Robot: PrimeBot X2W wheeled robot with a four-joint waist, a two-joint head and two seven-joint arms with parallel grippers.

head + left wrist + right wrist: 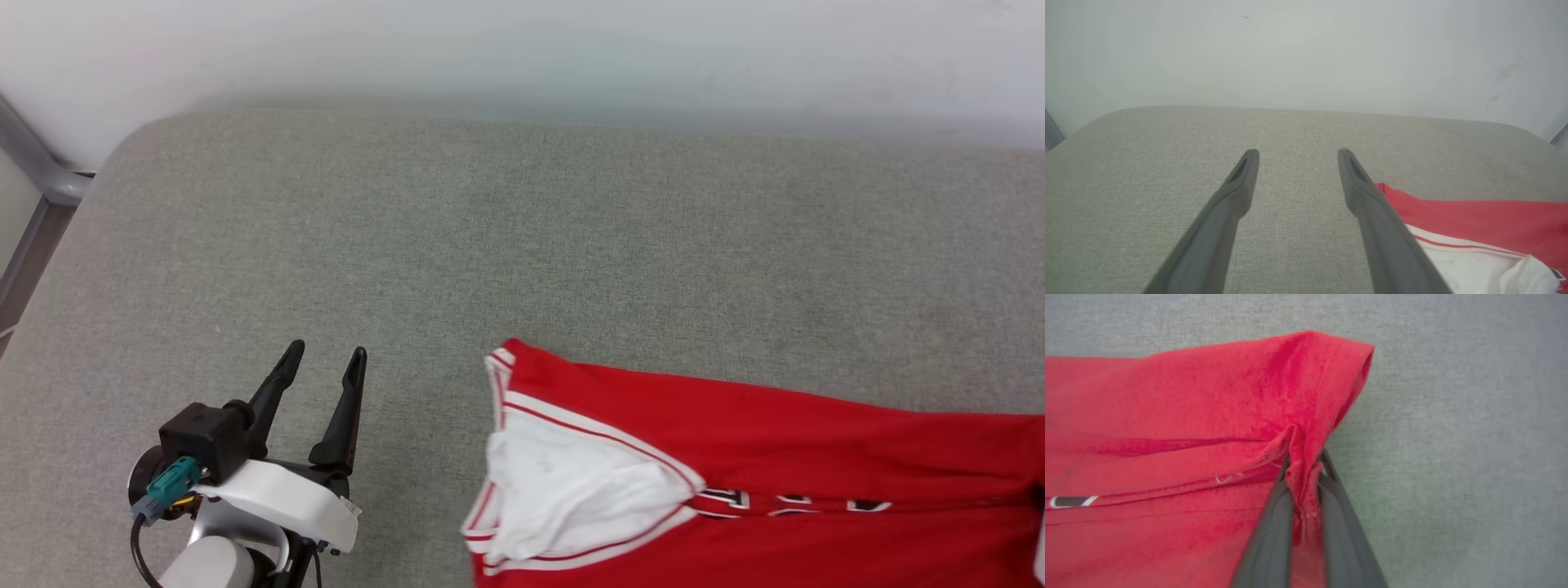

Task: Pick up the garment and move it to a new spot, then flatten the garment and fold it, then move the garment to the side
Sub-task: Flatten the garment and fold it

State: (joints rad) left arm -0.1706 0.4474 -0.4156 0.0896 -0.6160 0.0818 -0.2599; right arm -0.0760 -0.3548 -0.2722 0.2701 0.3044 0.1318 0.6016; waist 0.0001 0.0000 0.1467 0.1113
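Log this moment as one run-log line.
right hand: shut on red jersey fold | left hand: open, empty, apart from jersey | jersey: lying on grey fabric surface

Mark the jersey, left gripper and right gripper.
jersey [735, 425], head view, red body.
left gripper [326, 349], head view, between open fingertips.
right gripper [1305, 459], right wrist view, between fingertips pinching the jersey.
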